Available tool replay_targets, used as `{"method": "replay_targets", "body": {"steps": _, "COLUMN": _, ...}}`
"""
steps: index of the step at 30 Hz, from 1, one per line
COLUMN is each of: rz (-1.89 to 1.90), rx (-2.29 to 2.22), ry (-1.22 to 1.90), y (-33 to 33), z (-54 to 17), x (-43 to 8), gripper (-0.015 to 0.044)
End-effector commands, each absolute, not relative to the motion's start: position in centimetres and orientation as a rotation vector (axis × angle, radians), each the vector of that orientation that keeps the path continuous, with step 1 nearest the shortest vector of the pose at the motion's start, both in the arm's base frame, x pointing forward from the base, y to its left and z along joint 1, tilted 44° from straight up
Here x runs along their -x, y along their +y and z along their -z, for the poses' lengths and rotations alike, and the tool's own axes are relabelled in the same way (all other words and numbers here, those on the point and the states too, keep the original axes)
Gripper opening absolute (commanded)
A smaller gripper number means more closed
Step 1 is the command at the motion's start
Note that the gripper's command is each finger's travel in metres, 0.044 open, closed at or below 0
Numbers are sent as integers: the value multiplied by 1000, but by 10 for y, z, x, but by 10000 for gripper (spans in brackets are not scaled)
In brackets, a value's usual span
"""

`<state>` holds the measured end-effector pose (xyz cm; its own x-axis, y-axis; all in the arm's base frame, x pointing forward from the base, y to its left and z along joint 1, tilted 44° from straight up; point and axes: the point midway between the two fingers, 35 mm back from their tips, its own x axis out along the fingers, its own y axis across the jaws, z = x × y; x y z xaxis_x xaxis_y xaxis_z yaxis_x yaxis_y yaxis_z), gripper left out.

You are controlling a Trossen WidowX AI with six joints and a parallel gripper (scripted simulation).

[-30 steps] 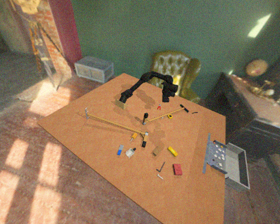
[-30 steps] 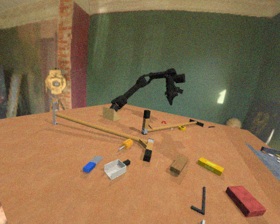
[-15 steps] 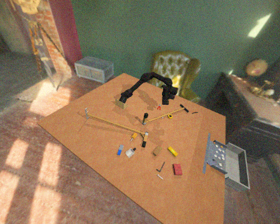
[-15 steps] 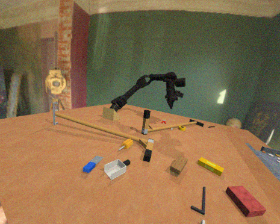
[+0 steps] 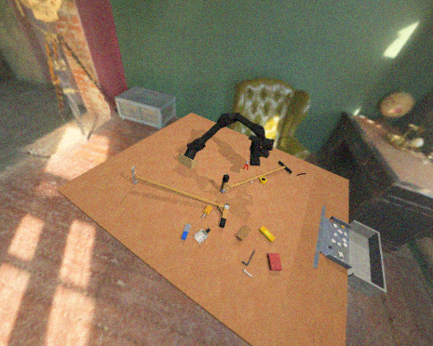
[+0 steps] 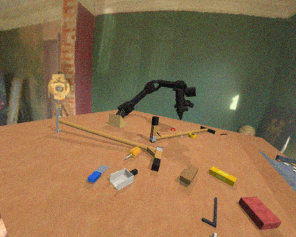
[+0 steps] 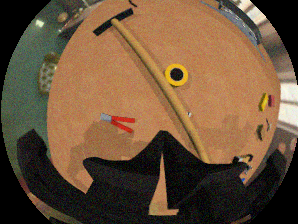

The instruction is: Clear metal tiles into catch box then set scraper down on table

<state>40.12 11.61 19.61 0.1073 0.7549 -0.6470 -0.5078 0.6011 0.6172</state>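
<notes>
The closed claw (image 5: 255, 163) (image 6: 180, 118) (image 7: 162, 133), gripping nothing, hangs above the desk (image 5: 171, 223) (image 6: 53, 159) (image 7: 225, 75) with open air beneath, near the black-headed scraper (image 5: 246, 180) (image 6: 172, 135) (image 7: 172, 96) lying well inside the edges, while tiles (image 5: 340, 233) dot the steel plate (image 5: 330, 248) (image 6: 273, 165) (image 7: 245, 34) at right.
</notes>
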Motion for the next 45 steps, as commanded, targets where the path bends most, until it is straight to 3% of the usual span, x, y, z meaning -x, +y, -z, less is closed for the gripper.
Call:
{"method": "replay_targets", "body": {"steps": 1, "rz": -940, "rx": -265, "ry": 1123, "y": 121, "z": -192, "x": -400, "gripper": 0}}
{"method": "replay_targets", "body": {"steps": 45, "rz": -945, "rx": -275, "ry": 1115, "y": 181, "z": -134, "x": -385, "gripper": 0}}
